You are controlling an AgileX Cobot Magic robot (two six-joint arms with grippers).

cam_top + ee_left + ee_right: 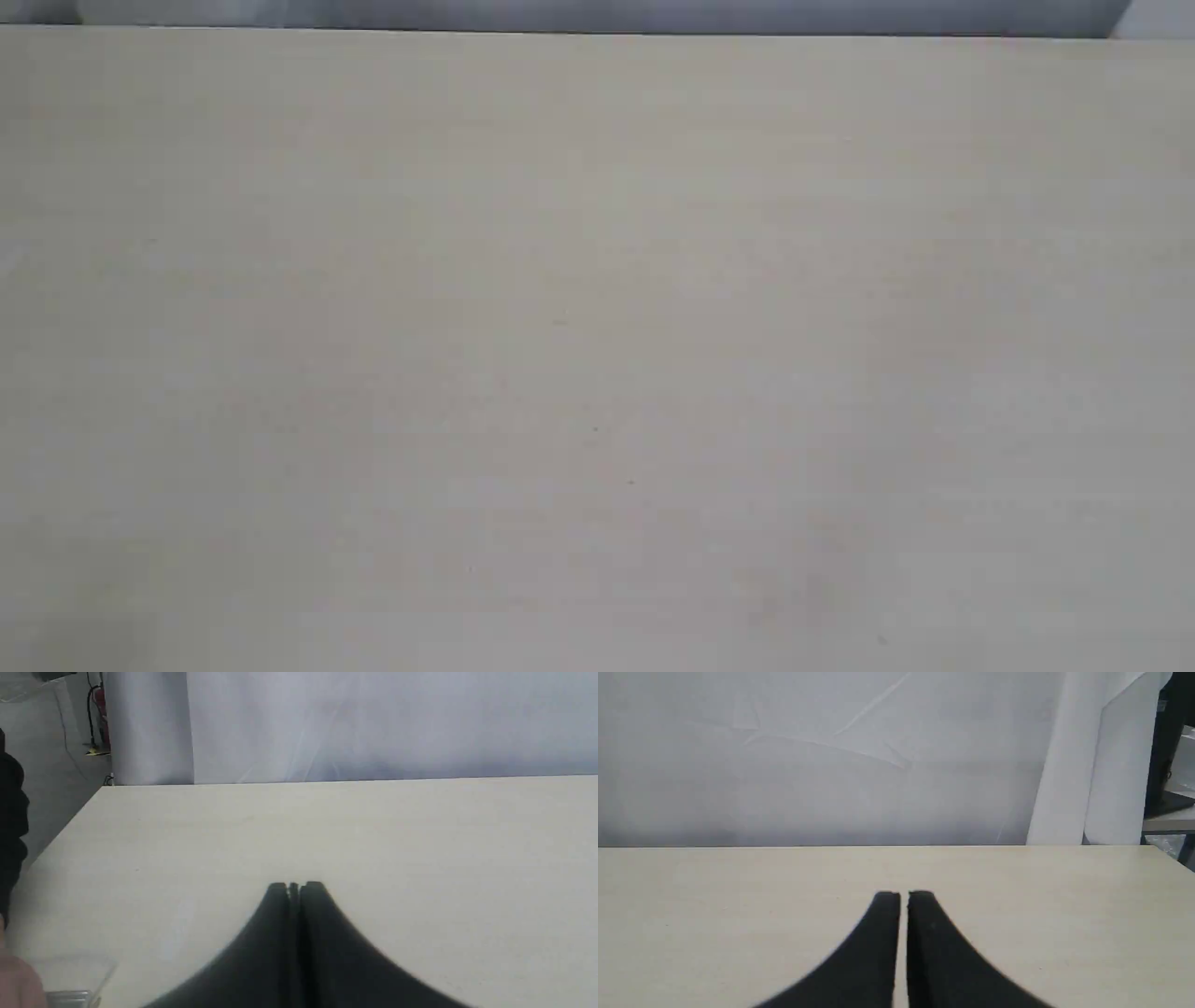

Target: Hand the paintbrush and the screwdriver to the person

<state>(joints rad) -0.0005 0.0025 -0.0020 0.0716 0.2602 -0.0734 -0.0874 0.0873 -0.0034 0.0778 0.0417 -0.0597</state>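
Observation:
Neither the paintbrush nor the screwdriver shows in any view. The person's dark-sleeved arm is visible; a blurred pinkish patch sits at the corner of the left wrist view, part of the person's hand. My left gripper hovers over the pale table, its black fingers pressed together with nothing between them. My right gripper also hangs over the table, its fingers together but for a hairline slit, holding nothing. Neither gripper appears in the exterior view.
The pale wooden table fills the exterior view, its far edge against a white-grey backdrop. A clear plastic box lies near the table's left corner. A dark shape stands beside that edge.

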